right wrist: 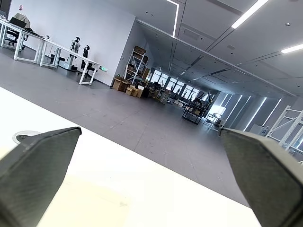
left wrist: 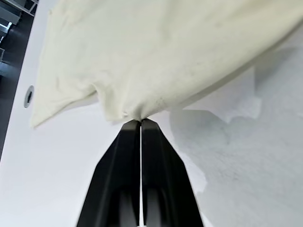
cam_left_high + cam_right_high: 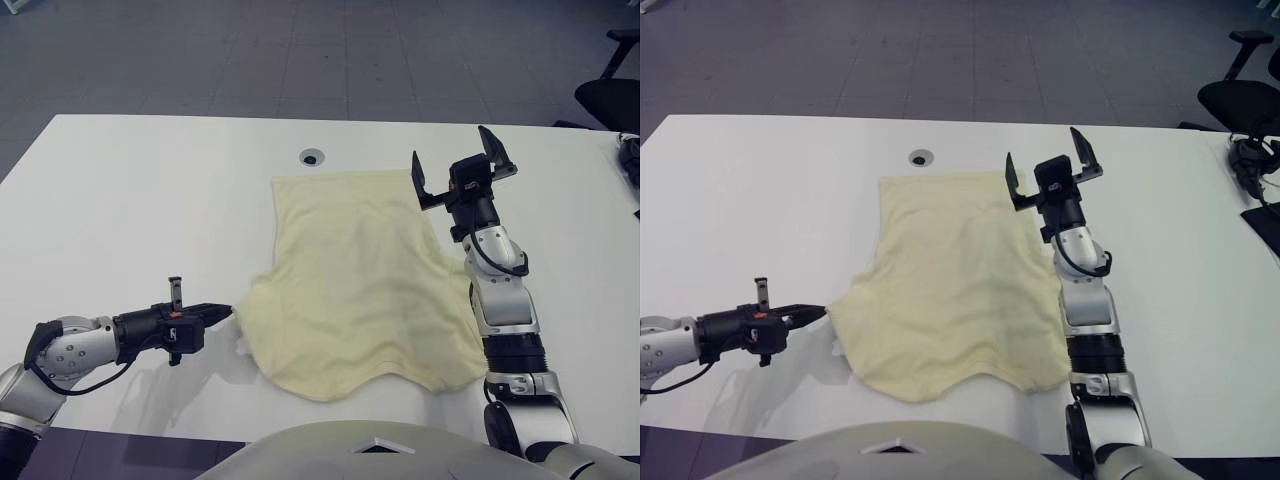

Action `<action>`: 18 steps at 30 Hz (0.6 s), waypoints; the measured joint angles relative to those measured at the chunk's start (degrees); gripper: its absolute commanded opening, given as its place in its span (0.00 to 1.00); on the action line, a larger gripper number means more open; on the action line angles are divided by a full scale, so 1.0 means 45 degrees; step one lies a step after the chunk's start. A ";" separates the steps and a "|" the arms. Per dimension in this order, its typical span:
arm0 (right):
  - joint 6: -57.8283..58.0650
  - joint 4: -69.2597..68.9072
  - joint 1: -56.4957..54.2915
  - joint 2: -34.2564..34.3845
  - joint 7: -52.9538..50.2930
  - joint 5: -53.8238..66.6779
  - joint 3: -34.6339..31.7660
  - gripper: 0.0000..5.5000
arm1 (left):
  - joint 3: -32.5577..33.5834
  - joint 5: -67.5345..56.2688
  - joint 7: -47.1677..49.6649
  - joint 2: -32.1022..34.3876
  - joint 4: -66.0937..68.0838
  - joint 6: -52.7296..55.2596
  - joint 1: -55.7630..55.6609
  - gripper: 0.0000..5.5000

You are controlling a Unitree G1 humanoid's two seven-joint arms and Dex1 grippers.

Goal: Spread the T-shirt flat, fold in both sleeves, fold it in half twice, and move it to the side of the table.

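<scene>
A pale yellow cloth T-shirt (image 3: pixel 360 285) is lying on the white rectangular table (image 3: pixel 150 200), spread loosely with soft wrinkles. Its far edge is starting just beside the small round grey cable grommet (image 3: pixel 312 157), on the robot's side of it, and the cloth is widening from there back towards the robot's side of the table.

The left gripper (image 3: pixel 225 311) is sitting well nearer the robot than the grommet and to the robot's left of it, at the T-shirt's left corner. The left arm is stretching low and almost level over the table, its forearm pointing to the robot's right, towards the cloth. Its two black fingers (image 2: pixel 156 156) are pressing together with no gap between them, and they are pinching the edge of the T-shirt at their tips; the cloth is bunching and lifting a little off the table where it is gripped.

The right gripper (image 3: pixel 449 141) is standing on the robot's right of the grommet, at about the same depth on the table, by the T-shirt's far right corner. The right forearm is rising steeply from the near edge along the shirt's right side, with the wrist tipped up so the fingers are pointing upward and away from the robot. Its black fingers (image 1: pixel 38 165) are spreading wide apart and are holding nothing.
</scene>
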 measured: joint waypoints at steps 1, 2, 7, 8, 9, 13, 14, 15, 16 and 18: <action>-0.0001 -0.0002 0.0000 0.0000 0.0000 0.0000 0.0001 0.98 | 0.0173 -0.0368 -0.0206 0.0059 -0.0247 0.0101 0.0063 0.00; 0.0002 -0.0001 0.0000 0.0003 0.0000 0.0001 0.0004 0.98 | 0.0457 -0.0815 -0.0399 0.0122 -0.0516 0.0215 0.0198 0.00; 0.0023 -0.0005 -0.0001 0.0012 0.0000 0.0000 0.0028 0.98 | 0.1433 -0.1937 -0.1146 0.0404 -0.1325 0.0880 0.0392 0.00; 0.0032 -0.0007 -0.0001 0.0013 0.0000 0.0000 0.0029 0.98 | 0.1504 -0.1935 -0.1316 0.0412 -0.1330 0.0970 0.0397 0.00; 0.0036 -0.0007 -0.0001 0.0018 0.0000 0.0000 0.0037 0.98 | 0.1539 -0.1933 -0.1382 0.0412 -0.1332 0.1052 0.0399 0.00; 0.0063 -0.0011 -0.0001 0.0026 0.0000 -0.0001 0.0053 0.98 | 0.1667 -0.1688 -0.1589 0.0409 -0.1257 0.1319 0.0338 0.00; 0.0097 -0.0024 -0.0001 0.0029 0.0000 -0.0001 0.0056 0.98 | 0.1681 -0.1680 -0.1645 0.0408 -0.1165 0.1372 0.0259 0.00; 0.0128 -0.0039 -0.0001 0.0032 -0.0001 -0.0002 0.0062 0.98 | 0.1701 -0.1679 -0.1686 0.0408 -0.1098 0.1386 0.0178 0.00; 0.0156 -0.0070 -0.0001 0.0040 -0.0002 -0.0003 0.0070 0.98 | 0.1731 -0.1681 -0.1734 0.0408 -0.1022 0.1415 0.0090 0.00; 0.0177 -0.0146 -0.0001 0.0067 -0.0004 -0.0023 0.0104 0.98 | 0.1770 -0.1675 -0.1865 0.0404 -0.0700 0.1466 -0.0139 0.00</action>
